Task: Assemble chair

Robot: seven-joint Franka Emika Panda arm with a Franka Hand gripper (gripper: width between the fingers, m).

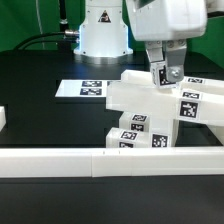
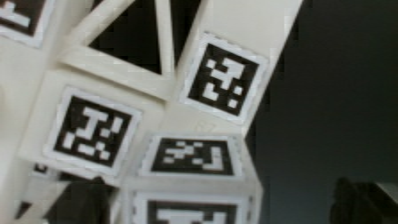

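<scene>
The chair [image 1: 140,100] is sitting as a cluster of tagged white parts on the black table [image 1: 40,70]. It's lying just behind the border rail [image 1: 60,160], with the marker board [image 1: 90,88] beside it toward the exterior view's left. The end effector [image 1: 166,78] is hovering right over the topmost piece with its fingers spreading wide, and as far as the blurry wrist view lets me judge, it's gripping nothing.

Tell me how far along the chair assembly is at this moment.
Done: several white chair parts are gathered into one stacked cluster beside the front rail, and the wrist view shows a cross-braced frame against tagged pieces. In hand: the jaws sit at the cluster's top; they are opening and grip nothing. Left: it is no finished chair yet, so more joining remains.
</scene>
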